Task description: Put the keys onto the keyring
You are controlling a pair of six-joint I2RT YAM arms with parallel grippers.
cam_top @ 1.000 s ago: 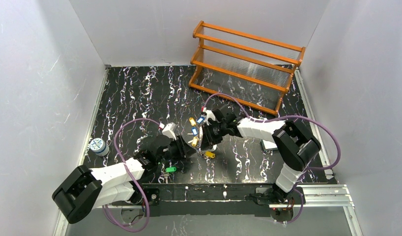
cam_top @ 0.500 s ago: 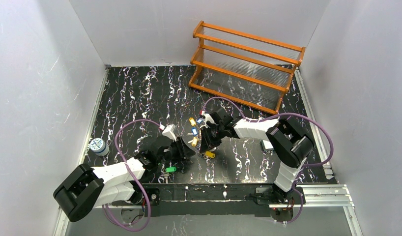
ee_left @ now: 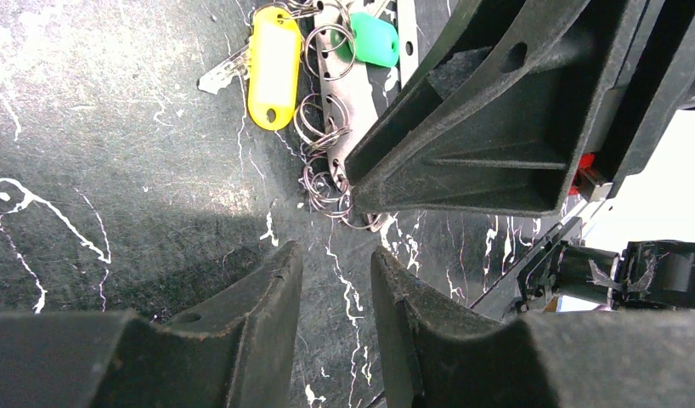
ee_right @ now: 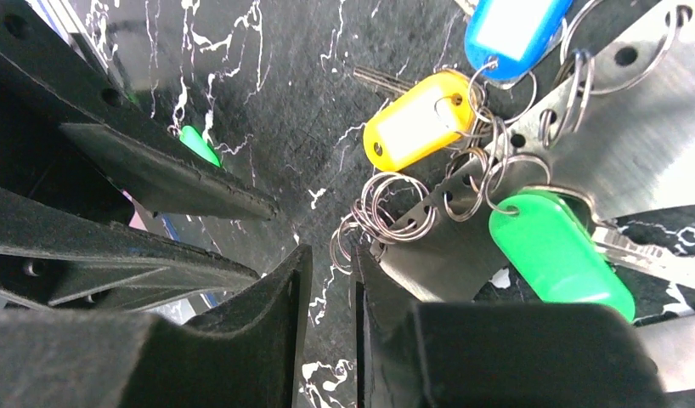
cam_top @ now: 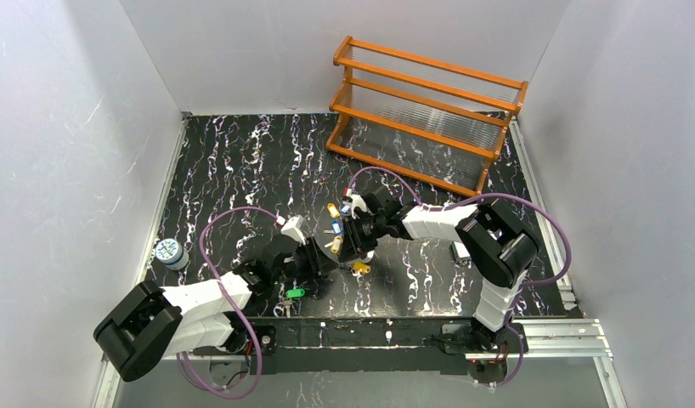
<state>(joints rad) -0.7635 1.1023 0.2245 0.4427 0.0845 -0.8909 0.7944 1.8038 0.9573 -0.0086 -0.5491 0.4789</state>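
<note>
Shifted toward the left gripper [ee_left: 336, 251], our right gripper [ee_right: 331, 255] hovers; both slightly parted, empty.
Keyring [ee_right: 607, 153] just ahead of both (loose green key [cam_top: 295, 292] behind the left, unthreaded).

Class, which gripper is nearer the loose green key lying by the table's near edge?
Left. The left gripper sits just beyond the green key; the right gripper is farther, past the left one.

Overhead light: falling bright, even, casting soft shadows.
Surface [ee_left: 115, 183]: showing a pale sheen.
Left wrist view: right edge blowing out white.
</note>
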